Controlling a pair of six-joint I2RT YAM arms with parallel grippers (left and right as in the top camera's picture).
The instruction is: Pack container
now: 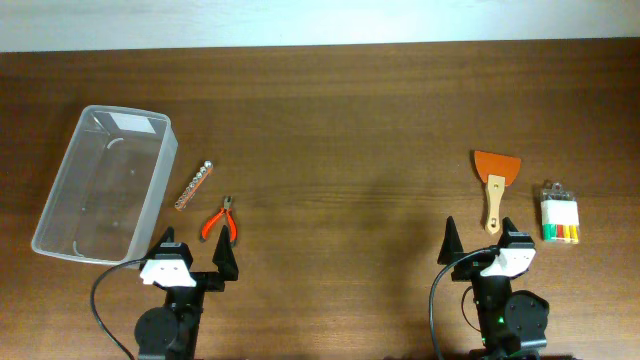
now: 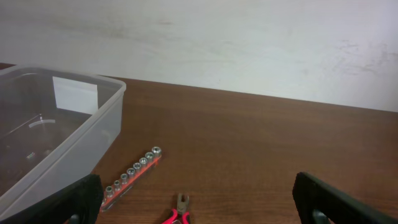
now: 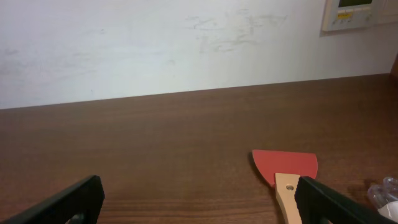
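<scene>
Container (image 1: 155, 182) looks light, stiff-ish, slick plastic, so pinch its rim; L gripper (image 1: 197, 258) near it & R gripper (image 1: 482, 250) well away, both open, empty.

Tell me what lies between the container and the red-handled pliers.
The red socket rail lies between the container and the pliers, touching neither; the overhead view shows it best.

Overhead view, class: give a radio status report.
Both fingers open, empty: left gripper, right gripper. Large clear plastic rectangular container empty, left side. Red-handled pliers, red socket rail beside it, nothing blocking.
</scene>
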